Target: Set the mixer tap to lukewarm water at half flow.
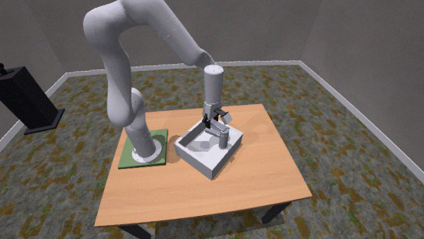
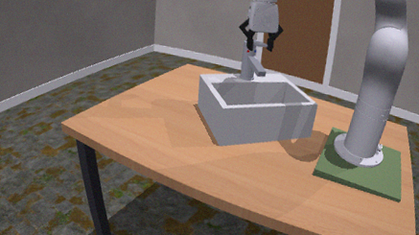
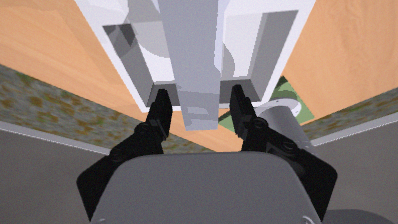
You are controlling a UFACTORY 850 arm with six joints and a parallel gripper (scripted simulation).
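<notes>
From where I sit, the sink rests near the middle of the counter, turned at an angle to its edges. The base plate lies just beside the sink, on the counter too, and the arm rises from it and bends over the basin. The tap stands on the sink's rim, on the side away from the exterior camera, its spout reaching out over the basin. I have the gripper directly above the tap, its fingers spread apart on either side of the lever, with gaps showing both ways. A cabinet stands on the floor, well apart from the counter.
</notes>
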